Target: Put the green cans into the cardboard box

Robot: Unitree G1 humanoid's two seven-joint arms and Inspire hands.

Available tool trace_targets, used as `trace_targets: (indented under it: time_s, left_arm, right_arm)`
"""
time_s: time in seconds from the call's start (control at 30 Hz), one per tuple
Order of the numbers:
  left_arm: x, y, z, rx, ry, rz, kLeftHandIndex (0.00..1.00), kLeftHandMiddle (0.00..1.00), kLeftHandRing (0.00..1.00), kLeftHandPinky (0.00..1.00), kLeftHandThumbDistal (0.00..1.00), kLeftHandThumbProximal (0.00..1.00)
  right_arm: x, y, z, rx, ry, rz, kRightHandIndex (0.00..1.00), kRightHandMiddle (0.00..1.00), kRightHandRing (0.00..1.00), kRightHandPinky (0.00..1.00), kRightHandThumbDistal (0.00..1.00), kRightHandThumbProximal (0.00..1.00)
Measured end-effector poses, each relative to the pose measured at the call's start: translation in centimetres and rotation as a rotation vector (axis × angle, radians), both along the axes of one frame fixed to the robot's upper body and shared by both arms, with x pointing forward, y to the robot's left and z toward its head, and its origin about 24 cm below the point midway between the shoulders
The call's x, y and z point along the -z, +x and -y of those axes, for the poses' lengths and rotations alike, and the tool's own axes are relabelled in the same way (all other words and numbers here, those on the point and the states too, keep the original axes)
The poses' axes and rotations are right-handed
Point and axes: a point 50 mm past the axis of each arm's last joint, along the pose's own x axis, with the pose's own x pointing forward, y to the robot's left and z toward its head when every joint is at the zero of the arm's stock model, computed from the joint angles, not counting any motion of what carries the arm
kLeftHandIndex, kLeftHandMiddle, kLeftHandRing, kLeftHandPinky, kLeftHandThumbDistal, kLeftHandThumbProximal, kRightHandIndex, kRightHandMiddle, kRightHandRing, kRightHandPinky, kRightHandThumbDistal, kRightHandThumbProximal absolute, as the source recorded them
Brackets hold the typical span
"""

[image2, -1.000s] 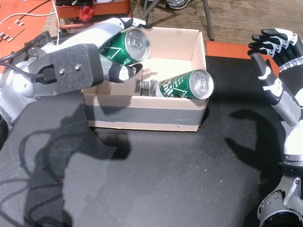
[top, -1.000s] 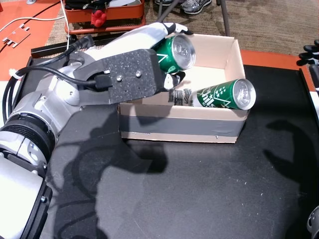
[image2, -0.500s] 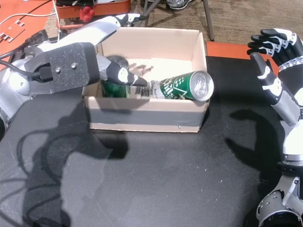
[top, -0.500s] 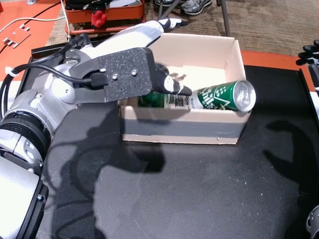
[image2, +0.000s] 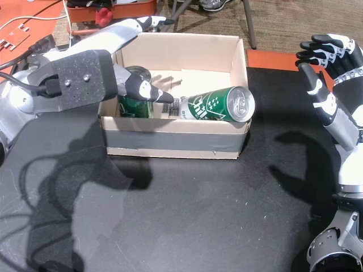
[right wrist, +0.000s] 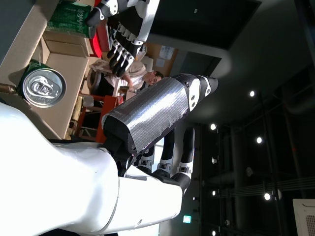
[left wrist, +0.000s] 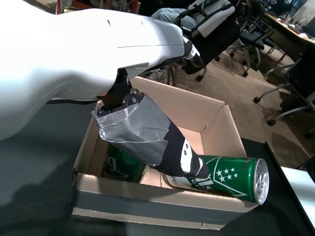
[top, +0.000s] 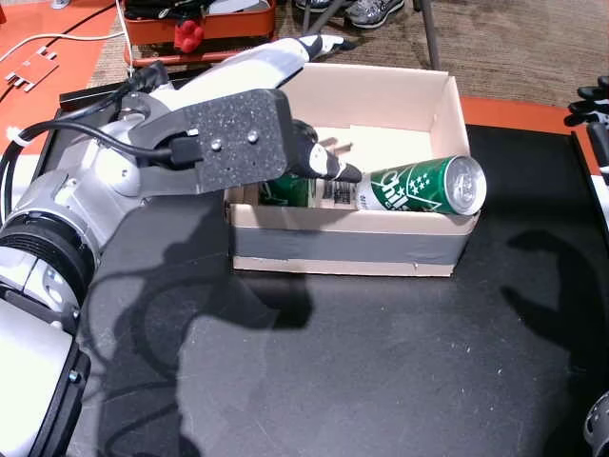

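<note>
Looking down, I see the cardboard box (top: 347,238) at the desk's (top: 381,362) far edge, my left hand (top: 285,124) over its left end, fingers spread, empty. One green can (image2: 135,102) stands inside beneath it; the lying can (top: 423,186) rests tilted on the front right rim. Withdrawing carelessly could nudge it out, I judge. My right hand (image2: 332,73) hangs splayed and empty off the right edge.

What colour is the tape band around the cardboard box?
Grey, running along the front of the cardboard box; the tape band shows best in a head view.
</note>
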Motion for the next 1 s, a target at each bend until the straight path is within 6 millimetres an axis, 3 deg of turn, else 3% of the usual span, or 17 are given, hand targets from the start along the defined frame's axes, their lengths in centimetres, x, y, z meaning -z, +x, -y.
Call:
trace_targets:
  time_s: [0.17,0.3,0.5,0.73,0.83,0.93,1.0]
  left_arm:
    - [-0.8,0.1,-0.6,0.003,-0.091,-0.008,1.0,1.0,1.0,0.96,1.0,0.25]
    - [-2.0,-0.1,-0.8,0.051,-0.236,0.009,1.0,1.0,1.0,0.96,1.0,0.31]
    - [-3.1,-1.0,-1.7,0.181,-0.488,0.038,1.0,1.0,1.0,0.97,0.97,0.25]
    - [-1.7,-3.0,-3.9,0.281,-0.692,0.1,1.0,1.0,1.0,0.95,1.0,0.32]
    - [-0.8,-3.8,-5.1,0.256,-0.8,0.148,1.0,1.0,1.0,0.94,0.97,0.29]
    - [0.5,-4.5,-5.9,0.252,-0.984,0.15,1.0,1.0,1.0,0.93,0.99,0.41]
    - [2.0,-5.1,-5.8,0.244,-1.101,0.13,1.0,1.0,1.0,0.95,0.86,0.49]
  right_arm:
    - [0.0,0.0,0.0,-0.001,0.0,-0.002,0.42,0.45,0.51,0.54,0.99,0.31]
    - [0.1,0.0,0.0,-0.003,0.0,-0.008,0.42,0.45,0.52,0.54,0.98,0.31]
    - [0.3,0.1,-0.1,-0.002,-0.001,-0.024,0.42,0.44,0.51,0.53,0.99,0.31]
    - [0.4,0.0,0.0,-0.002,0.0,-0.031,0.42,0.45,0.52,0.54,0.98,0.32]
    - [0.4,0.0,0.0,-0.005,-0.003,-0.033,0.42,0.45,0.52,0.54,0.99,0.32]
    - [0.5,0.1,0.1,-0.019,0.0,-0.042,0.42,0.45,0.52,0.54,0.99,0.32]
    - [0.5,0.1,0.0,-0.026,0.0,-0.047,0.42,0.45,0.52,0.54,0.98,0.33]
